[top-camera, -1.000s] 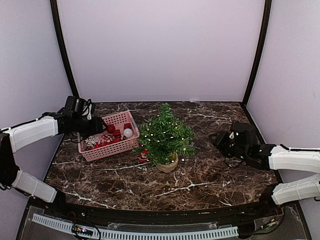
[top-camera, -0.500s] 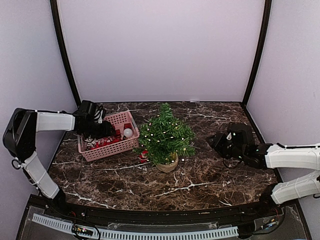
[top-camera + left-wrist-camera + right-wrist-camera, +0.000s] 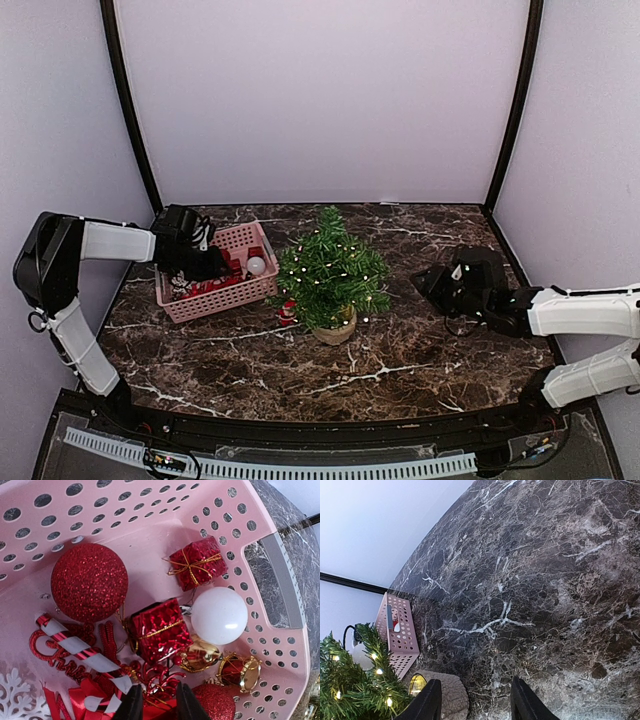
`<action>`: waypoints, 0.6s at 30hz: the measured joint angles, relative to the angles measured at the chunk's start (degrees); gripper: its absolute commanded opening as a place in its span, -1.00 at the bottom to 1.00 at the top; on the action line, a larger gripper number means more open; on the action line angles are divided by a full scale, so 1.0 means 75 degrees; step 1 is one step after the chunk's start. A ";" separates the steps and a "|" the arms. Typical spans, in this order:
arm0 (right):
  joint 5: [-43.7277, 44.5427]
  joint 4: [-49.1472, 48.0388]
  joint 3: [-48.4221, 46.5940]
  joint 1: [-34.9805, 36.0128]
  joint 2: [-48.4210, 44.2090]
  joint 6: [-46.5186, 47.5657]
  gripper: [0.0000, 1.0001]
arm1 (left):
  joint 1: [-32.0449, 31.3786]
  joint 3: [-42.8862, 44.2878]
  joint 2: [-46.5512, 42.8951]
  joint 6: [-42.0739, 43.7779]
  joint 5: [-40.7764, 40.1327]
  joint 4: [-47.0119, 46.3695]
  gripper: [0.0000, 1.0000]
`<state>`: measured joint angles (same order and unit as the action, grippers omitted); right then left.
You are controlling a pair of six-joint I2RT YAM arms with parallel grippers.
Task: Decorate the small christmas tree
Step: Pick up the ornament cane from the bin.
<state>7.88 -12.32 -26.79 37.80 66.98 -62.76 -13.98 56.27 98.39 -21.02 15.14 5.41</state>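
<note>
The left gripper is low in the pink basket, jaws narrow around a red trinket; whether they grip it cannot be told. The right gripper has its jaws wide and empty above the surface, near the small christmas tree at centre.

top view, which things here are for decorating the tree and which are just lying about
for the job: small christmas tree; pink basket; in it red glitter ball, white ball, gift boxes, candy cane; left tool over them

just there: small red figure beside the tree; right tool, open over table
</note>
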 measured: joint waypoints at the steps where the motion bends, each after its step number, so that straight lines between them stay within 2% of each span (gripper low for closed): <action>1: -0.0003 -0.0012 0.0000 0.0000 0.0000 -0.0012 -0.04 | 0.0000 0.0000 0.0000 0.0023 0.0003 -0.0003 -0.67; 4: -0.0020 -0.0017 0.0000 -0.0009 0.0000 -0.0015 -0.04 | 0.0000 0.0000 0.0000 0.0026 0.0000 0.0000 -0.96; 5: -0.0020 -0.0017 0.0000 -0.0009 0.0000 -0.0017 -0.05 | 0.0000 0.0000 -0.0003 0.0026 -0.0009 -0.0003 -0.99; 10: -0.0015 -0.0015 0.0000 -0.0012 -0.0012 -0.0015 -0.04 | 0.0000 -0.0125 -0.0373 0.0050 -0.0137 0.0015 -1.00; 18: 0.0087 0.0009 0.0000 -0.0020 -0.0146 -0.0006 -0.05 | 0.0000 -0.0460 -0.2451 0.0248 -0.0163 0.0061 -1.00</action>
<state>8.54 -12.25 -26.79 37.65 65.89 -62.81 -13.98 52.82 80.01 -19.16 13.91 5.87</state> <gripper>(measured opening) 0.478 0.012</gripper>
